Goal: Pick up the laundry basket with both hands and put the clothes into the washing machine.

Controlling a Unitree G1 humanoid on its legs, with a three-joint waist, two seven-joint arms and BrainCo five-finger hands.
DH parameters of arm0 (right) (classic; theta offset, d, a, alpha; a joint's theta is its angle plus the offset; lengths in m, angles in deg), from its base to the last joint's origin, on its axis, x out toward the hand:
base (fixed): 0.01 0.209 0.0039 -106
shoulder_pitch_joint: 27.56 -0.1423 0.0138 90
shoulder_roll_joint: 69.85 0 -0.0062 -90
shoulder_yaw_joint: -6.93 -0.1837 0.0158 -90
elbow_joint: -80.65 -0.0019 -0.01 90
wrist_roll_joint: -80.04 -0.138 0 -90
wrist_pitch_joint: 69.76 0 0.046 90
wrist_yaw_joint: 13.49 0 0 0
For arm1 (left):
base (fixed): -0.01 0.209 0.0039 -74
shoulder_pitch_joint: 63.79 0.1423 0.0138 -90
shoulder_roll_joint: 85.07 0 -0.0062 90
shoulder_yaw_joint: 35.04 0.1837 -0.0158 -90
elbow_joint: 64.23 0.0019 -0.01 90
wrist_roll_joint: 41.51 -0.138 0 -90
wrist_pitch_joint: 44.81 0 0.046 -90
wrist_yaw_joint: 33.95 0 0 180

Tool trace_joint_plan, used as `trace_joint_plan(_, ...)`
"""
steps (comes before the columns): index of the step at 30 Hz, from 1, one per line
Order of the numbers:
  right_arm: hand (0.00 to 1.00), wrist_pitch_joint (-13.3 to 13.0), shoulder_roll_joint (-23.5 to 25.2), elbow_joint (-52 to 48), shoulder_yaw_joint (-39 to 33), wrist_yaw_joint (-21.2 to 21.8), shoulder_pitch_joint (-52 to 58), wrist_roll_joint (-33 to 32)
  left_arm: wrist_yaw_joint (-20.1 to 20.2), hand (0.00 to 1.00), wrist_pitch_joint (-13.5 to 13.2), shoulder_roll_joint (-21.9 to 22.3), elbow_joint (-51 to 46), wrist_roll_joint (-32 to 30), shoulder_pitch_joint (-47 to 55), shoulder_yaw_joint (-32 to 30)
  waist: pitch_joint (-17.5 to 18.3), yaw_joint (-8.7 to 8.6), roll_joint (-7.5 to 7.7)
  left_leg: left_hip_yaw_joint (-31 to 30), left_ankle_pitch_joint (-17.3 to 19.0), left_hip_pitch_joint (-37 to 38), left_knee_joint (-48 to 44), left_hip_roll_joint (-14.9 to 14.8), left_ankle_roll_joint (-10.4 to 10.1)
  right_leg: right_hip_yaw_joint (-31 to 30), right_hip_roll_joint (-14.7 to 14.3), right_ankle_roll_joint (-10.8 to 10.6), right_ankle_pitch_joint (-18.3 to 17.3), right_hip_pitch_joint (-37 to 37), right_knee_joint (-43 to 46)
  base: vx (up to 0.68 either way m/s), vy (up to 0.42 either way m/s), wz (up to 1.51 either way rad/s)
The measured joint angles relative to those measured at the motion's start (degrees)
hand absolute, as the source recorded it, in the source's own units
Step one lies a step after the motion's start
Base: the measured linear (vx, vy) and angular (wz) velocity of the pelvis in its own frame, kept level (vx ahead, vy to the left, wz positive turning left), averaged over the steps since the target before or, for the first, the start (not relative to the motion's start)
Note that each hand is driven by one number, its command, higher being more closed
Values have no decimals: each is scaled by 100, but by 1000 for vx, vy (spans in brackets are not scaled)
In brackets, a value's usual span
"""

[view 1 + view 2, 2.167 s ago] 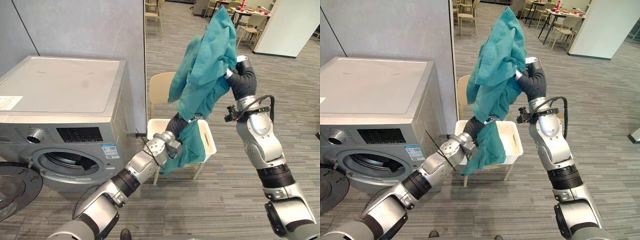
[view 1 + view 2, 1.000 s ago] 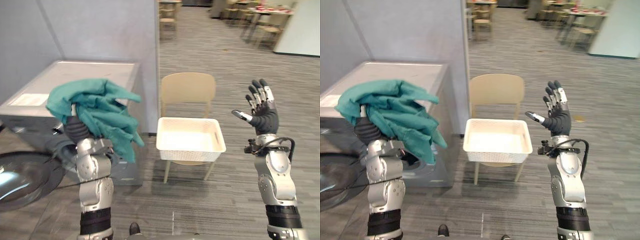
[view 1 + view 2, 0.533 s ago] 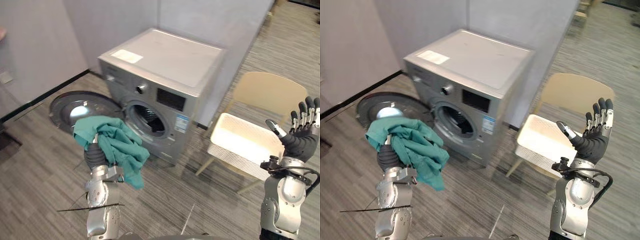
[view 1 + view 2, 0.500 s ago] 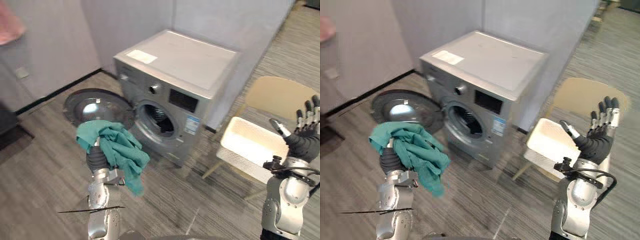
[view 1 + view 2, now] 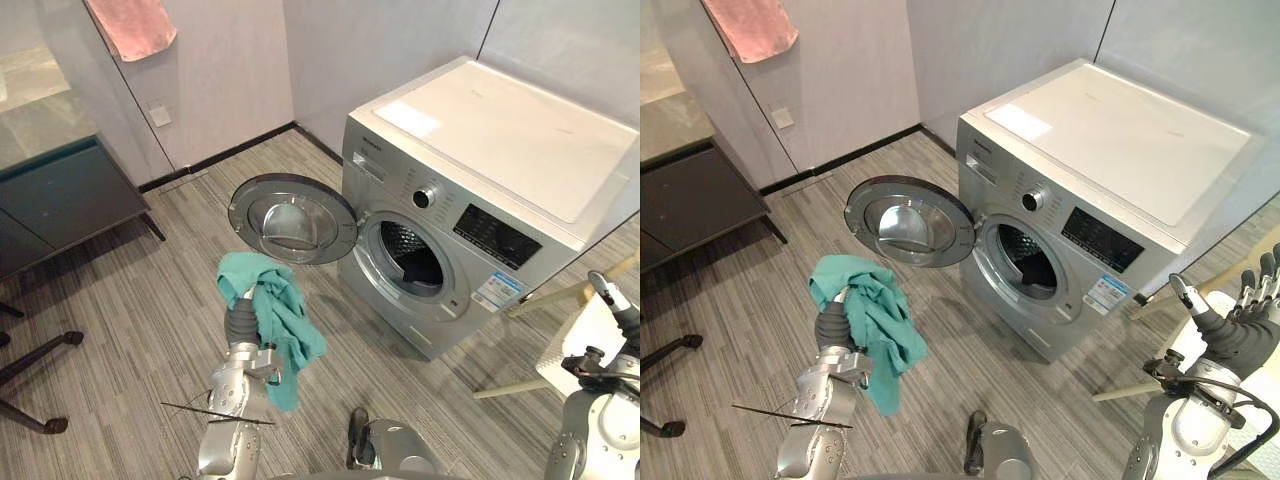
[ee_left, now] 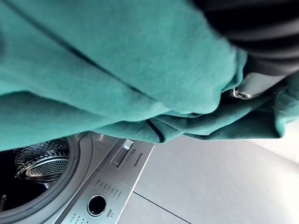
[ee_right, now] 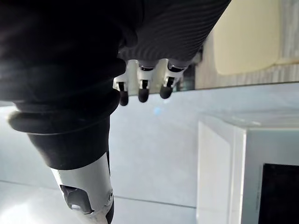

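Clothes (image 5: 275,315), hauled from the basket moments ago, now drape over the raised left hand (image 5: 243,325) alone, at 8 o'clock from the washing machine's (image 5: 480,150) open drum (image 5: 410,258); loading looks next. Its grip is buried, unreadable. Right hand (image 5: 1230,335), at 4 o'clock, is upright, spread, empty.

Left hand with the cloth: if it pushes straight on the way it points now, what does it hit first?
Probably the washing machine's open door: the left hand points, past the green cloth, at it. The open door is close; depth is unclear.
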State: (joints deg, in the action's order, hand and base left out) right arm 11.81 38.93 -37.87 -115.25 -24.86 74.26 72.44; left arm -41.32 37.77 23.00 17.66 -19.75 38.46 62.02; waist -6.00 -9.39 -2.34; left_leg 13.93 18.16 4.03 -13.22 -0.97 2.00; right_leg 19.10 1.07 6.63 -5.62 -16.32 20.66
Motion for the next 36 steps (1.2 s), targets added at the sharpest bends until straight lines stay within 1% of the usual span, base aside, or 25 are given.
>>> trace_joint_plan(2, 0, 5, 15, -50, 85, -119, -30, 169, 115, 100, 24, 4, 179, 4, -53, 83, 14, -71, -60, 54, -151, 107, -200, -122, -249, 3, -99, 46, -137, 234, -51, 409, -32, -17)
trace_joint_plan(4, 0, 29, 13, -447, 258, -204, 64, 237, 198, 100, 105, 59, 273, 18, -30, 190, -93, -102, -71, 290, -266, -196, -1825, -436, -355, -10, -234, 64, -214, 690, -104, 445, -72, -31)
trace_joint_plan(5, 0, 27, 18, -755, 390, -255, 124, 346, 250, 100, 109, 93, 271, 37, 51, 225, -110, -61, -90, 390, -682, -560, -3027, -741, -227, -101, -336, 116, -249, 958, -175, 392, -5, -101)
trace_joint_plan(6, 0, -38, 16, -1248, 555, -346, 216, 468, 364, 100, 122, 64, 277, 107, 162, 253, -127, 100, -27, 486, -883, -1089, -4684, -1225, -77, -582, -463, 175, -429, 1300, -348, 517, 60, -145)
trace_joint_plan(7, 0, -119, 25, -1367, 566, -376, 226, 591, 394, 100, 135, 54, 334, 122, 247, 312, -118, 152, -14, 528, -799, -1456, -5409, -1494, 41, -898, -512, 132, -525, 1555, -486, 352, 65, -131)
trace_joint_plan(8, 0, -137, 33, -1366, 558, -395, 234, 603, 401, 100, 140, 48, 367, 123, 256, 321, -118, 147, -13, 537, -775, -1549, -5518, -1547, 77, -985, -511, 120, -538, 1606, -525, 463, 123, -130)
trace_joint_plan(9, 0, -73, 75, -1335, 548, -529, 344, 628, 469, 100, 219, 2, 601, 121, 252, 364, -131, 184, 20, 613, -639, -1851, -5526, -1757, 240, -1403, -468, 117, -539, 1745, -617, 307, 120, -102)
trace_joint_plan(12, 0, 119, 93, -1335, 630, -665, 489, 795, 499, 100, 380, -9, 924, 119, 274, 467, -162, 222, 68, 643, -592, -2011, -4589, -1762, 243, -2107, -253, 70, -565, 1873, -632, 291, 224, -128)
trace_joint_plan(13, 0, 161, 122, -1344, 701, -754, 487, 830, 518, 100, 441, -15, 947, 118, 298, 499, -184, 224, 115, 464, -496, -2006, -3774, -1569, 105, -2488, -103, -60, -638, 1954, -652, 315, 403, -155)
trace_joint_plan(15, 0, 252, 81, -1349, 865, -837, 560, 1100, 582, 100, 436, 13, 968, 110, 302, 642, -161, 301, 80, -636, -561, -1822, -1692, -1042, -245, -3036, 35, -391, -847, 1789, -522, 211, 395, -161)
trace_joint_plan(16, 0, 266, 47, -1362, 922, -869, 603, 1200, 604, 100, 437, 19, 988, 110, 296, 682, -130, 380, 17, -980, -632, -1753, -1198, -972, -355, -3215, 23, -578, -983, 1696, -444, 186, 447, -151)
trace_joint_plan(17, 0, 339, 31, -1366, 942, -980, 797, 1449, 618, 100, 451, 48, 1198, 111, 254, 881, -6, 330, -94, -1149, -760, -1724, -1077, -954, -782, -3527, 27, -884, -1221, 1589, -205, 210, 443, -112)
trace_joint_plan(18, 0, 389, 58, -1389, 959, -999, 952, 1520, 619, 100, 463, 18, 1299, 110, 255, 909, 39, 237, -13, -1019, -664, -1680, -1117, -874, -722, -3568, 135, -897, -1224, 1566, -166, 246, 404, -100)
trace_joint_plan(19, 0, 432, 71, -1429, 961, -1016, 1134, 1658, 619, 100, 489, -1, 1386, 85, 269, 914, 86, 220, 47, -786, -554, -1701, -1281, -861, -664, -3617, 226, -990, -1172, 1459, -109, 238, 368, -117)
trace_joint_plan(21, 0, 562, 78, -1458, 1154, -1005, 1239, 1942, 615, 100, 498, -139, 1496, 11, 262, 869, 115, 257, 161, 116, -344, -1705, -1634, -1065, -515, -3920, 273, -1303, -839, 926, 9, 172, 381, -191)
trace_joint_plan(22, 0, 565, 81, -1455, 1201, -980, 1211, 1963, 615, 100, 506, -171, 1542, 5, 242, 855, 120, 270, 176, 347, -333, -1659, -1623, -1122, -497, -3879, 288, -1309, -721, 809, -10, 48, 270, -227)
trace_joint_plan(23, 0, 559, 72, -1361, 1253, -967, 1094, 2016, 616, 100, 524, -235, 1609, -3, 220, 817, 119, 371, 175, 918, -317, -1451, -1464, -1274, -468, -3489, 328, -1213, -361, 606, -176, 10, 204, -230)
trace_joint_plan(24, 0, 538, 47, -1009, 1214, -965, 998, 2074, 621, 100, 517, -291, 1743, -5, 184, 720, 93, 387, 115, 1272, -315, -1241, -1270, -1377, -464, -2725, 473, -954, -149, 557, -391, 8, 164, -225)
trace_joint_plan(26, 0, 551, 28, -203, 1110, -957, 854, 2058, 605, 100, 519, -414, 2025, -1, 45, 501, 163, 390, 239, 1596, -309, -1077, -1119, -1406, -470, -1940, 593, -886, 89, 482, -629, 4, 61, -167)
trace_joint_plan(27, 0, 614, 28, 275, 1005, -941, 825, 2048, 596, 100, 527, -498, 2280, -1, -154, 456, 148, 365, 229, 1625, -280, -1080, -1134, -1463, -514, -1815, 551, -1171, 294, 403, -745, 3, -24, -125)
trace_joint_plan(29, 0, 725, 44, 786, 810, -938, 886, 2050, 570, 100, 557, -507, 2503, 9, -361, 463, 128, 308, 189, 1622, -212, -1074, -1129, -1503, -617, -1733, 486, -1192, 344, 411, -845, 14, -55, -51)
trace_joint_plan(30, 0, 797, 59, 1178, 644, -961, 918, 2069, 526, 100, 557, -448, 2567, 31, -430, 473, 67, 202, 77, 1622, -153, -1060, -1048, -1479, -647, -1709, 468, -1191, 342, 418, -950, 23, -36, -28)
trace_joint_plan(32, 0, 964, 102, 1824, 411, -975, 1076, 2044, 373, 100, 553, -307, 2616, 75, -503, 470, -4, 129, -43, 1630, -148, -1011, -847, -1403, -656, -1715, 475, -1197, 332, 418, -1062, -3, -41, -17)
trace_joint_plan(34, 0, 1068, 284, 2136, 426, -965, 1382, 1934, 294, 100, 544, -181, 2644, 214, -492, 464, -20, 80, -68, 1639, -175, -990, -816, -1422, -699, -1708, 444, -1210, 310, 427, -1092, -14, -52, -7)
trace_joint_plan(36, 0, 1104, 401, 2141, 675, -952, 1686, 1832, 184, 100, 544, -145, 2687, 345, -472, 461, -73, 75, -4, 1652, -212, -969, -775, -1455, -753, -1707, 402, -1206, 308, 430, -1104, -19, -52, -6)
